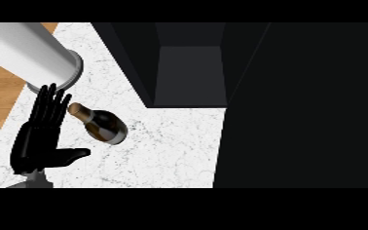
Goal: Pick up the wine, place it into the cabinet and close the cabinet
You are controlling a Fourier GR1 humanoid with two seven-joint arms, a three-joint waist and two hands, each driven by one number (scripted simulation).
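Note:
A dark wine bottle stands upright on the white marble counter, its tan neck towards the upper left in my view from above. My left hand stands just left of it, fingers straight and pointing up, thumb stretched out towards the right below the bottle. The hand is open and holds nothing; its fingertips come close to the bottle's neck. The black cabinet stands open at the back of the counter, its dark inside showing. My right hand does not show.
A large light grey cylinder comes in from the upper left, ending just above my fingertips. A wide black panel fills the right side. A wooden strip borders the counter's left edge.

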